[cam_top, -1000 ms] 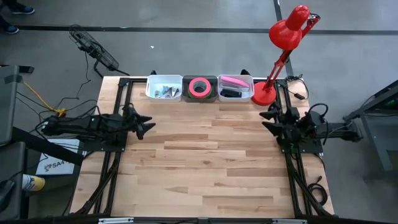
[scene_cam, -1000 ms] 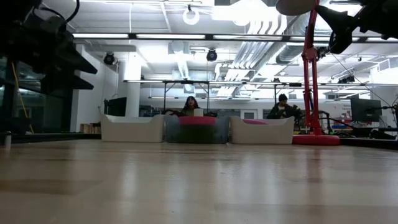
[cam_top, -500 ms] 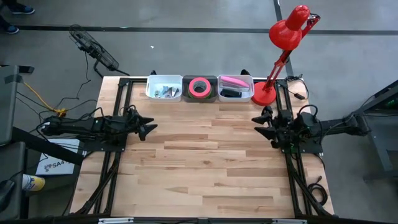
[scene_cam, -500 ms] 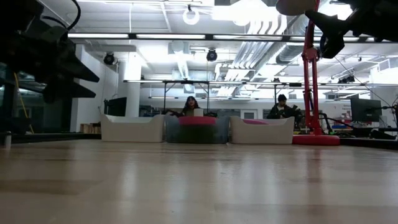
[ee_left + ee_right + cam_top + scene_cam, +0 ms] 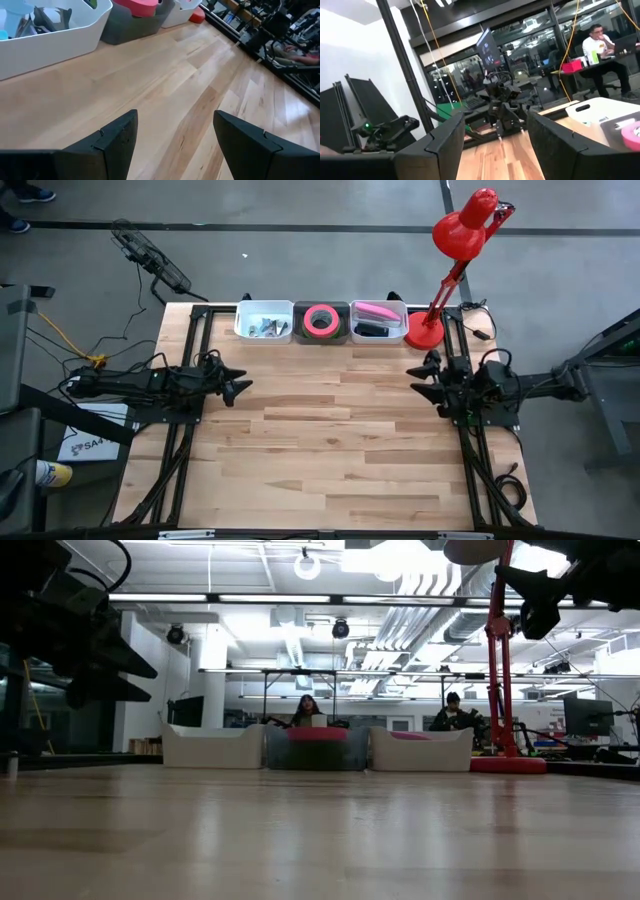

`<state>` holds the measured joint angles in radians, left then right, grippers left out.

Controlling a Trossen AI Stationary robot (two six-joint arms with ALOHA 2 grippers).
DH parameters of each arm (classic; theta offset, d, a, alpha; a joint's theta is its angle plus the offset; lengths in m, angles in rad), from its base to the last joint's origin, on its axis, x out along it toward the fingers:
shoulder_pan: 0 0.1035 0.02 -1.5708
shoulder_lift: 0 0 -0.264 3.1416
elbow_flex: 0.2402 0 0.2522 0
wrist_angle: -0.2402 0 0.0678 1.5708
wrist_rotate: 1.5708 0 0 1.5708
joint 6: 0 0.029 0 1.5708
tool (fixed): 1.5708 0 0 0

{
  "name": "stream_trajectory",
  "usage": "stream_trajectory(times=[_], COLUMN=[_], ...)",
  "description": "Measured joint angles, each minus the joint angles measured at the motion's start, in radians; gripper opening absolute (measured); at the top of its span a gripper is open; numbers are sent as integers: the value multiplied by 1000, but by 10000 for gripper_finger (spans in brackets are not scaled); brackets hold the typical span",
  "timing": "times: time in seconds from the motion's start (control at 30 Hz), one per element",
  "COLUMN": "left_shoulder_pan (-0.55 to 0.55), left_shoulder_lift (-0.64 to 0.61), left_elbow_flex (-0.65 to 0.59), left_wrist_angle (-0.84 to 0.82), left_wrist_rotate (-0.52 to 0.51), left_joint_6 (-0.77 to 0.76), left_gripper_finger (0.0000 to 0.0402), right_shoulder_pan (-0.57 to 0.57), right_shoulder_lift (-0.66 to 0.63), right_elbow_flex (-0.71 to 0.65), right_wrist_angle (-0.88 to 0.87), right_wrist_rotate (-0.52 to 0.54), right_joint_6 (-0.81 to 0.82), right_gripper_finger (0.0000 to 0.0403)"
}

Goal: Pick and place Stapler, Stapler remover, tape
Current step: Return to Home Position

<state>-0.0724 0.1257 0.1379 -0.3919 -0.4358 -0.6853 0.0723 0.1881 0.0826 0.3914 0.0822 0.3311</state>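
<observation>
1. Tape: in the high view a pink tape roll [image 5: 321, 321] lies in the dark grey bin [image 5: 298, 330] at the far edge of the table [image 5: 330, 440]. This bin stands between the left white bin [image 5: 240, 320], which holds staple removers [image 5: 266, 327], and the right white bin [image 5: 404, 320], which holds a pink stapler [image 5: 376, 311] and a black stapler [image 5: 370, 330]. A red lamp [image 5: 462, 232] stands just beside the right white bin.
2. In the same view the left gripper [image 5: 240, 387] hangs over the left side of the table and the right gripper [image 5: 418, 377] over the right side, both well apart from the bins.
3. In the low view the three bins make one row, and the pink tape roll shows above the rim of the grey one. Two persons [image 5: 306, 710] sit in the room behind.
4. In the left wrist view the fingers [image 5: 115, 142] of the left gripper are apart, with only bare wood between them.
5. In the right wrist view the right gripper's fingers are also apart and hold nothing. Across the table the left arm [image 5: 502, 107] is seen.
</observation>
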Motion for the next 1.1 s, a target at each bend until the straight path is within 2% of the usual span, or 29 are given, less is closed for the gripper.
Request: stream_trajectory(times=[0.37, 0.5, 0.7, 0.9, 1.1], left_shoulder_pan=[0, 0, 0, 0, 0], left_shoulder_lift=[0, 0, 0, 0, 3], left_elbow_flex=[0, 0, 0, 0, 0], left_wrist_angle=[0, 0, 0, -5, -5], left_wrist_rotate=[12, 34, 34, 37, 16], left_joint_6=[-31, -26, -26, -17, 114], left_gripper_finger=[257, 257, 257, 257, 257], right_shoulder_pan=[0, 0, 0, 0, 0], right_shoulder_lift=[-138, -179, -181, -181, -181], right_elbow_flex=[0, 0, 0, 0, 0], right_wrist_angle=[-202, -266, -346, -360, -360], right_wrist_rotate=[1, 50, 134, 134, 132], right_joint_6=[2, -20, -9, -23, -20], right_gripper_finger=[206, 206, 206, 206, 206])
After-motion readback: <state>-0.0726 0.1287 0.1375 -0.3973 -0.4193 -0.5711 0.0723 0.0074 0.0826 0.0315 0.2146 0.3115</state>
